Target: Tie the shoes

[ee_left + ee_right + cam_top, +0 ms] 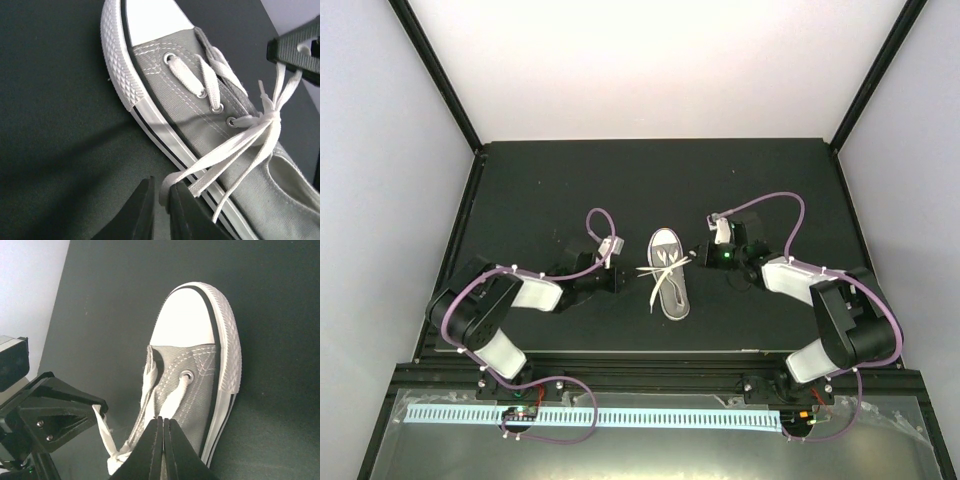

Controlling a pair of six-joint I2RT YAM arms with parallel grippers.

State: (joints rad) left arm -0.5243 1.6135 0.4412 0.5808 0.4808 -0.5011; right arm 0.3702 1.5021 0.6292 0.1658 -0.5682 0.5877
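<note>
Top external: the sneaker (pixel 670 292) lay mid-table (pixel 540 190), its long axis running 12 to 6 with the toe apparently at 12. The laces (pixel 663 272) crossed over its middle. The left gripper (pixel 617 276) sat just beside it at 9 o'clock and the right gripper (pixel 701 256) at about 2 o'clock, the right one nearer. Any tightening pull would likely run 9 to 3, across the shoe. Dark matte surface lay open on both sides, the walls well apart.

Left wrist: the left gripper (pixel 162 184) was pinched together on a lace loop at 6 o'clock, and the knot (pixel 270 117) sat toward 3 o'clock.

Right wrist: the right gripper (pixel 161 421) had its jaws pressed together at 6 o'clock, below the toe cap (pixel 182 325). It was seemingly clamped on lace, though the strand itself was hidden.
</note>
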